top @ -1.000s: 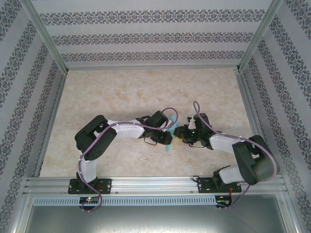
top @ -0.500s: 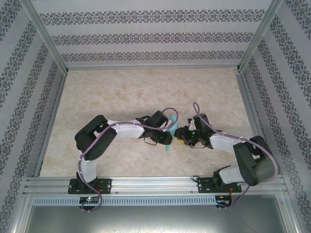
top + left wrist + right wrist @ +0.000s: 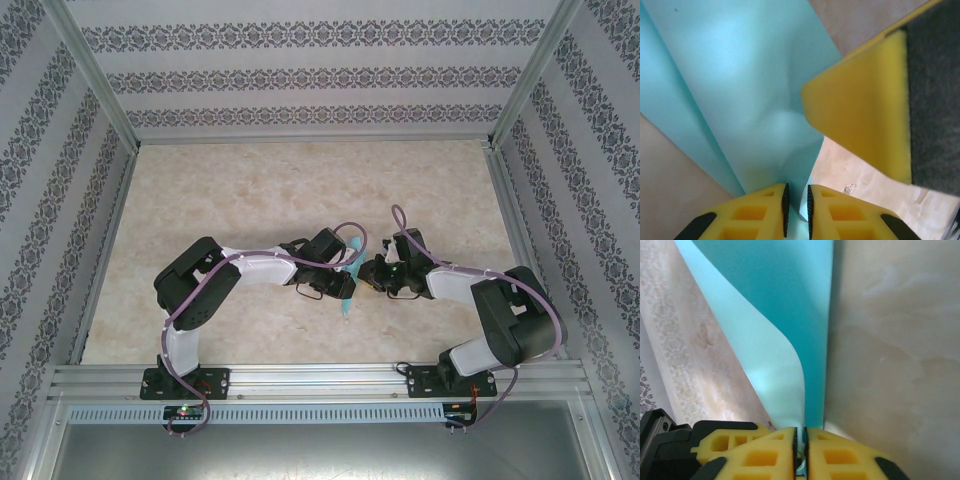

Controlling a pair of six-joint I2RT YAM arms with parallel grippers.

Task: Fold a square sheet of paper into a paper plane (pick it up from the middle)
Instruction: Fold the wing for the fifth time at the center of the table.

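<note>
Right wrist, right hand (image 3: pixel 801 434) clamped on paper (image 3: pixel 765 300)

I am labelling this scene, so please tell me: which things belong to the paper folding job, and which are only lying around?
Job:
- turquoise paper, partly folded
- left hand, shut on the paper
- right hand, shut on the paper

Surroundings only:
- table
- patterned walls
- metal frame
</note>
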